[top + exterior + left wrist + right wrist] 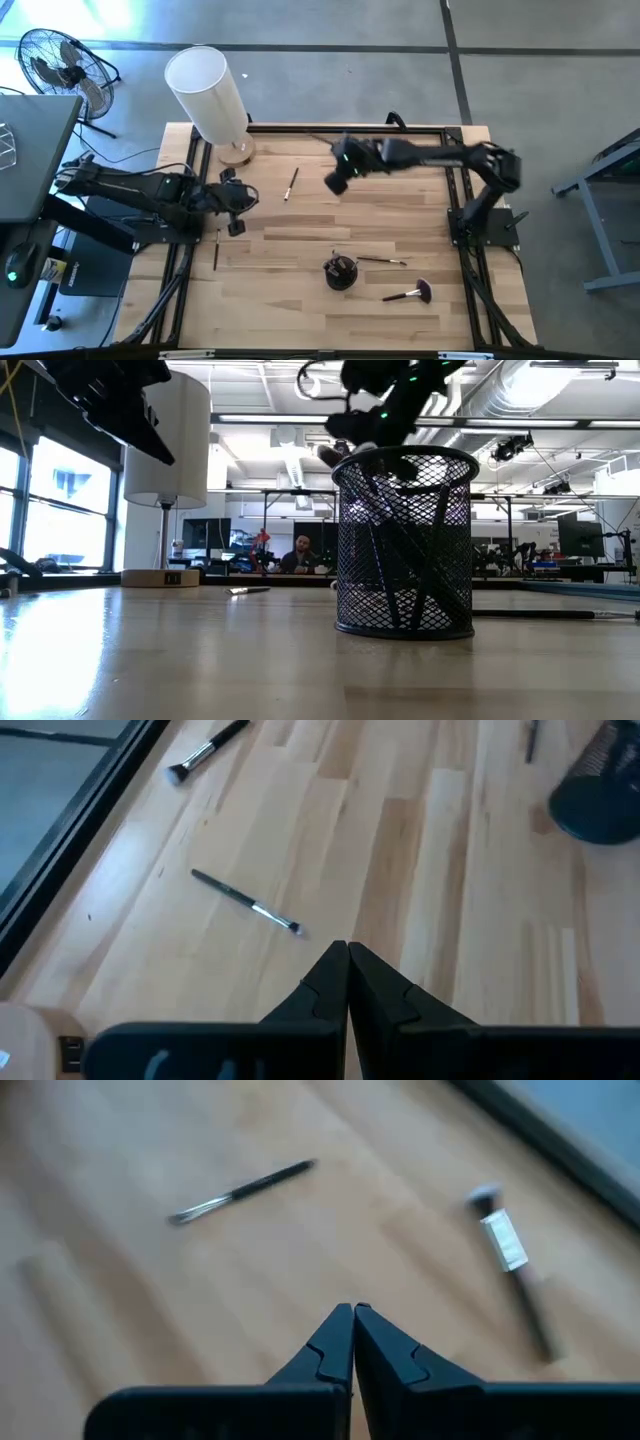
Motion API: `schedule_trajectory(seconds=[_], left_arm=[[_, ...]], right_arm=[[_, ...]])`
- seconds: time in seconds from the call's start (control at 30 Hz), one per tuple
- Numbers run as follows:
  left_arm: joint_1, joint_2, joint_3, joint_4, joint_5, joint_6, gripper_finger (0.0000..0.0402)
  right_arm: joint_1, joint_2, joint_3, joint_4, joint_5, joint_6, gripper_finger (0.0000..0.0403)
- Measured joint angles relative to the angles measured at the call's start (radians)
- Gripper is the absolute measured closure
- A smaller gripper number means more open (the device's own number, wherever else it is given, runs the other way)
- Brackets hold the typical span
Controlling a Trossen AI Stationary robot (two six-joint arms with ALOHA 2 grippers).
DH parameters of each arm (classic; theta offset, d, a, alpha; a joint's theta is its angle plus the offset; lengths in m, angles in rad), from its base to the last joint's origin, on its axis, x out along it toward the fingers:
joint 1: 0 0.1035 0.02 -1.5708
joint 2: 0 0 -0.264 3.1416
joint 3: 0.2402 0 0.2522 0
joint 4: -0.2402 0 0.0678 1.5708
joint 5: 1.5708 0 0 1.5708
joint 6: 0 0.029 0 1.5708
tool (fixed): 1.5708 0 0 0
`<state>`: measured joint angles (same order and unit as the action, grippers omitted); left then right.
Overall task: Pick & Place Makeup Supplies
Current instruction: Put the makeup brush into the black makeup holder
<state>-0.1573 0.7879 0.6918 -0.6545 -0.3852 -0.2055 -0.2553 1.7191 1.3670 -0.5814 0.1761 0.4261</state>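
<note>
Several slim makeup brushes lie flat on the wooden table: a black-handled one point(291, 184), a dark one point(215, 250), a thin one point(380, 260), and one with a reddish-brown fluffy head point(410, 294). More brushes stand inside the black mesh cup point(340, 271) point(405, 540). My left gripper point(235, 205) point(347, 955) hovers shut near the table's left side, with a brush point(245, 902) lying ahead of it. My right gripper point(338, 178) point(353, 1315) hangs shut above the table's far middle, over a dark brush point(240, 1190) and a silver-ferruled brush point(508, 1255).
A tall white cylinder on a wooden base point(210, 95) point(165, 440) stands at the table's far left corner. A black frame rail point(350, 128) runs along the far edge. A fan point(60, 65) stands on the floor beyond. A person point(300, 555) sits in the room behind.
</note>
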Motion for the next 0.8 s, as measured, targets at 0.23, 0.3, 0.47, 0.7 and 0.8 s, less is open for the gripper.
schedule_trajectory(seconds=[0.23, 0.3, 0.47, 0.7, 0.8], left_arm=[[0.027, 0.000, 0.000, 0.001, 0.044, -0.056, 0.0401], [0.026, 0.000, 0.000, 0.001, 0.044, -0.091, 0.0401], [0.026, 0.000, 0.000, 0.002, 0.044, -0.204, 0.0401], [0.026, 0.001, 0.000, 0.002, 0.039, -0.327, 0.0401], [0.026, 0.001, 0.000, 0.002, 0.037, -0.368, 0.0401]], right_arm=[[-0.172, 0.275, 0.370, -0.237, -0.029, -0.236, 0.0361], [-0.198, 0.351, 0.457, -0.303, -0.028, -0.302, 0.0347], [-0.235, 0.512, 0.626, -0.444, -0.033, -0.420, 0.0309], [-0.272, 0.623, 0.726, -0.493, -0.132, -0.520, 0.0271], [-0.276, 0.642, 0.727, -0.495, -0.114, -0.556, 0.0268]])
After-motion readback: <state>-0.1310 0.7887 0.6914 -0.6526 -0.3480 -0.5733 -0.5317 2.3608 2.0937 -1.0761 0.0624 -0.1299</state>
